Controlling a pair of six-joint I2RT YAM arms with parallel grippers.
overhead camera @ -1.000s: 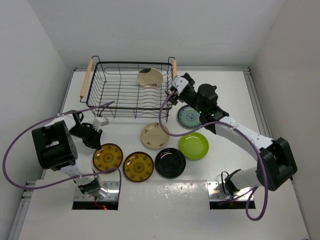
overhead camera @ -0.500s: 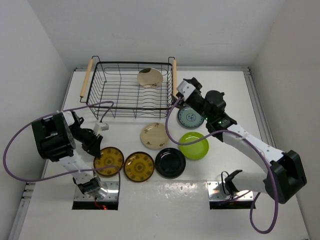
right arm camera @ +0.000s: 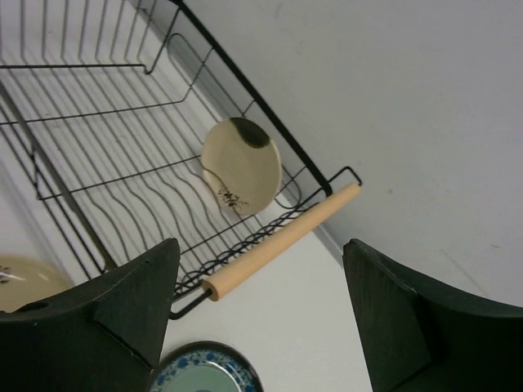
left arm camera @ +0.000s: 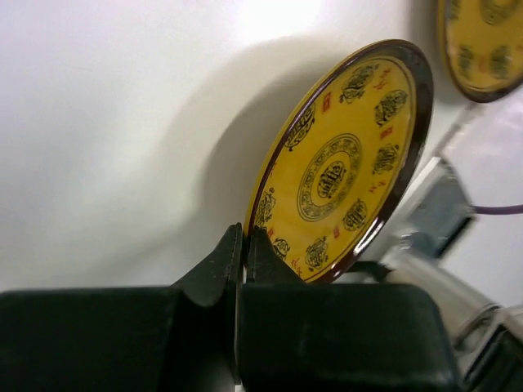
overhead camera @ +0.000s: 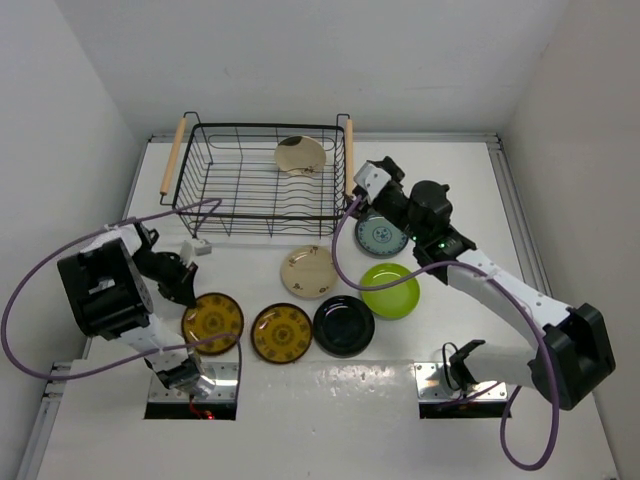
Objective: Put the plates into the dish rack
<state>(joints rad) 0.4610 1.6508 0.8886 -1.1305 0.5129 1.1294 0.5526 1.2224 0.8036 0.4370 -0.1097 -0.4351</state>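
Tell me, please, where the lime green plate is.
In the top external view, the lime green plate lies on the table right of centre, between the teal-grey plate behind it and the black plate to its left.

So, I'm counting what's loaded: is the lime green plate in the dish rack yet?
No, the lime green plate lies on the table, outside the dish rack.

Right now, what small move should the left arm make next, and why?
Probably a short lift straight up. The left gripper looks shut on the rim of the leftmost mustard plate, which sits low over the table. The dish rack stands farther back, so the plate likely needs clearance before travelling.
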